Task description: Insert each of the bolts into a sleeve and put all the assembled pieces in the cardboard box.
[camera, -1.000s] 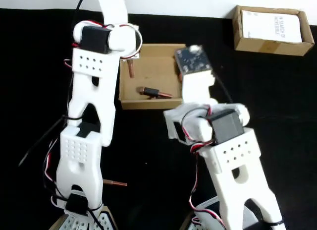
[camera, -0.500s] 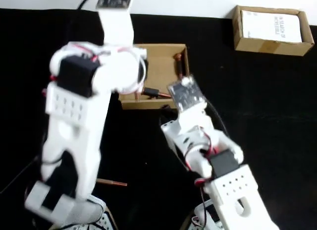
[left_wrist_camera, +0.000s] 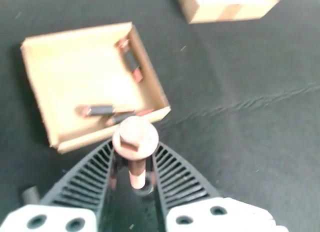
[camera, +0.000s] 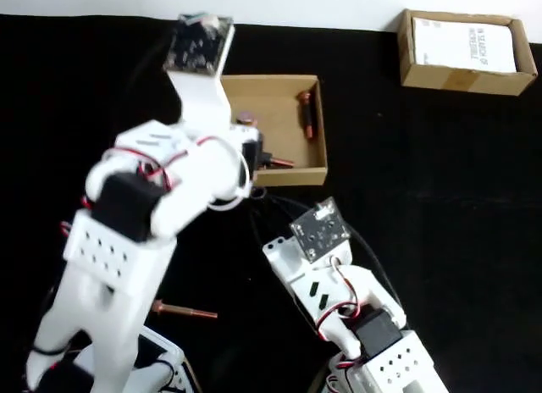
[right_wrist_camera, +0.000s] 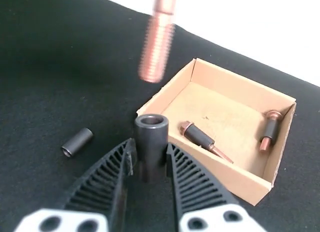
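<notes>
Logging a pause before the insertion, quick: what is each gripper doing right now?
Left gripper: shut on a copper bolt.
Right gripper: shut on a dark sleeve, held upright.

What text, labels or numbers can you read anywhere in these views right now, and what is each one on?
White sheet in the far cardboard tray: dark printed lines, too blurred to read.
Two wrist circuit boards: no legible marking.
Cardboard box: no print visible on it.
Nothing can be quoted as readable text.
</notes>
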`<state>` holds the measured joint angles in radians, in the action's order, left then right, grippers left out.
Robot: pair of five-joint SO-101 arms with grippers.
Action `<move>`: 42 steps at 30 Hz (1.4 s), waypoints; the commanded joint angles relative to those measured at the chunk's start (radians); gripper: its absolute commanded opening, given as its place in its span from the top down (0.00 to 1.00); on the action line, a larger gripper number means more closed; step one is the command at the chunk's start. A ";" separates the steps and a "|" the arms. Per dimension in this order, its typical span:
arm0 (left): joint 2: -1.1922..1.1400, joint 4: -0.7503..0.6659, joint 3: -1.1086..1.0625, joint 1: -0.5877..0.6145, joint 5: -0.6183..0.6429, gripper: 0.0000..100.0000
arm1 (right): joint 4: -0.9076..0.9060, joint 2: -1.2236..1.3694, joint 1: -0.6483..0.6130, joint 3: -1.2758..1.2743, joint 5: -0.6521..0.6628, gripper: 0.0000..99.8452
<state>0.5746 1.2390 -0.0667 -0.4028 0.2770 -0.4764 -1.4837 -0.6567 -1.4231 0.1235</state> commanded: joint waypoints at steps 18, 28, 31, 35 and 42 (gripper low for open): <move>0.182 -0.264 -0.251 -0.038 -0.002 0.99 | 0.022 -0.088 0.094 -0.051 0.009 0.99; 0.174 -0.264 -0.260 -0.047 0.000 0.99 | 0.027 -0.090 0.094 -0.047 0.008 0.99; 0.174 -0.272 -0.292 -0.047 0.002 0.99 | 0.027 -0.090 0.094 -0.047 0.008 0.99; 0.182 -0.284 -0.344 -0.047 0.002 0.99 | 0.028 -0.090 0.096 -0.045 0.009 0.99; 0.174 -0.284 -0.366 -0.048 0.155 0.99 | 0.028 -0.090 0.096 -0.045 0.009 0.99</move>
<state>0.7250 0.9766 -0.4365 -0.4442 0.3798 -0.4764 -1.5558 -0.5723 -1.4814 0.1266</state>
